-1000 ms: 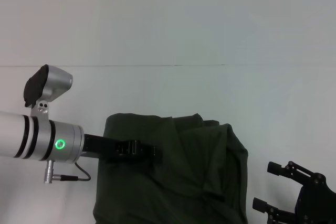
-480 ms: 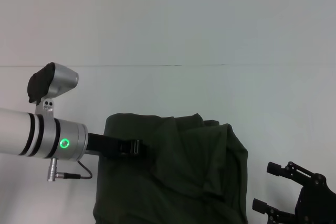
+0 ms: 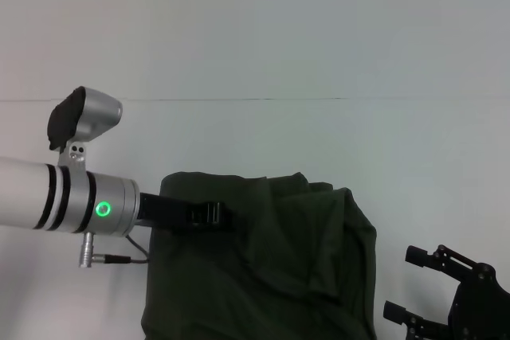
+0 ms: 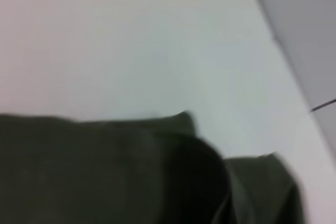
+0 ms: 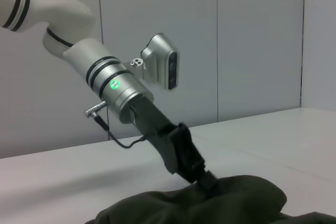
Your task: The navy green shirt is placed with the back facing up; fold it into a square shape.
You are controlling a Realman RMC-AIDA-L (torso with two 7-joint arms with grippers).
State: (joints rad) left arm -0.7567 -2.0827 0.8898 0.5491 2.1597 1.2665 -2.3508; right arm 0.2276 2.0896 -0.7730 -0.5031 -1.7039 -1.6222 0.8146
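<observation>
A navy green shirt [image 3: 271,260] lies bunched and partly folded on a pale table [image 3: 319,53], near its front edge, and the left gripper [image 3: 213,216] reaches in from the left with its tip pressed down into the upper left part of the cloth. Whether its fingers are apart or pinched on the fabric cannot be told, since the tip sinks into the dark folds [image 5: 210,184]. The right gripper [image 3: 414,288] sits just off the shirt's right edge, fingers spread apart, holding nothing.
</observation>
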